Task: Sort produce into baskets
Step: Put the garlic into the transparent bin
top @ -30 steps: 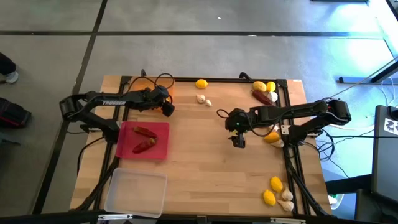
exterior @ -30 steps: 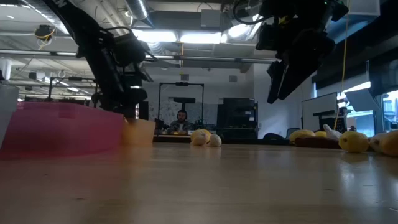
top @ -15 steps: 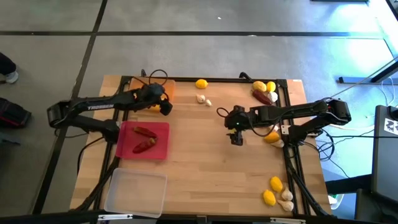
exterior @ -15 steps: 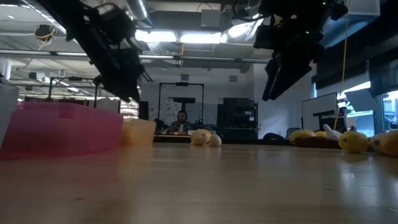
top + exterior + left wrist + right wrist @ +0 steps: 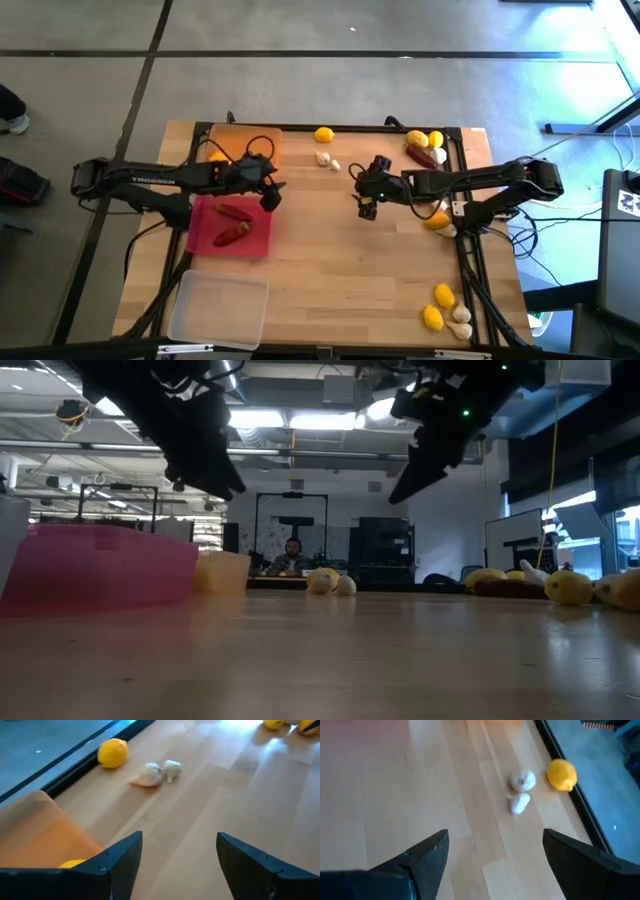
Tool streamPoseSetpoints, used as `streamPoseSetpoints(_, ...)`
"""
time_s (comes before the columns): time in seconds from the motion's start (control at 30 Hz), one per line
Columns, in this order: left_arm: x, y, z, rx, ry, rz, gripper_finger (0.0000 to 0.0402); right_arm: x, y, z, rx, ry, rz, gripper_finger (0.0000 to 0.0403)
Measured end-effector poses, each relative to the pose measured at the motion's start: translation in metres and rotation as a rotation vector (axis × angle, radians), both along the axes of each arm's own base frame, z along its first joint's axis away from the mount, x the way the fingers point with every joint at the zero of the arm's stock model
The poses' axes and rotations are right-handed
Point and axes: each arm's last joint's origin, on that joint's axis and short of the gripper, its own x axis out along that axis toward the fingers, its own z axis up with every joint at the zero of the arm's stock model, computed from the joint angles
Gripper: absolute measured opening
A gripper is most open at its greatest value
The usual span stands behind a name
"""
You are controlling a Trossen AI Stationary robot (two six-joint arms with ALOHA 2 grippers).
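Garlic bulbs point(image 5: 327, 160) are sitting on the desk point(image 5: 330, 260) near its far edge, beside a lemon point(image 5: 324, 135). Right pincer point(image 5: 366, 208), wide and empty, is hovering nearer than left pincer point(image 5: 270, 195), also wide.

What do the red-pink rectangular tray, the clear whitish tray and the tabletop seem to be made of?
The red-pink rectangular tray looks like translucent plastic: the low view shows light passing through its wall. The clear whitish tray also looks like thin plastic, see-through with a faint sheen. The tabletop appears to be pale wood or a wood-look laminate, with plank seams and grain lines and a smooth slightly shiny finish.
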Motion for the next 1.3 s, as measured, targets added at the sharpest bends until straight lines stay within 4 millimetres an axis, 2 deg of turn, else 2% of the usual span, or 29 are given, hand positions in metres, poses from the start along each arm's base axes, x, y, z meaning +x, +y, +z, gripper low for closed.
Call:
streamPoseSetpoints(0.2,0.005,-0.007,0.004,0.004,-0.057,-0.03,0.0249,0.016,-0.016,-0.014,-0.019,-0.015,-0.018,0.0317)
streamPoseSetpoints(0.47,0.006,-0.009,0.006,0.016,-0.073,-0.046,0.0249,0.038,-0.061,-0.05,0.064,-0.052,-0.097,0.0317)
streamPoseSetpoints(0.7,0.006,-0.009,0.005,0.016,-0.069,-0.045,0.0249,0.045,-0.1,-0.085,0.126,-0.062,-0.161,0.0317)
streamPoseSetpoints(0.83,0.006,-0.009,0.006,0.007,-0.075,-0.038,0.0249,0.05,-0.117,-0.099,0.139,-0.127,-0.193,0.0317)
streamPoseSetpoints(1.03,0.006,-0.009,0.005,0.0,-0.079,-0.034,0.0249,0.054,-0.13,-0.111,0.149,-0.176,-0.195,0.0299)
streamPoseSetpoints(1.3,0.006,-0.01,0.005,-0.005,-0.082,-0.031,0.0249,0.056,-0.135,-0.12,0.153,-0.182,-0.194,0.023)
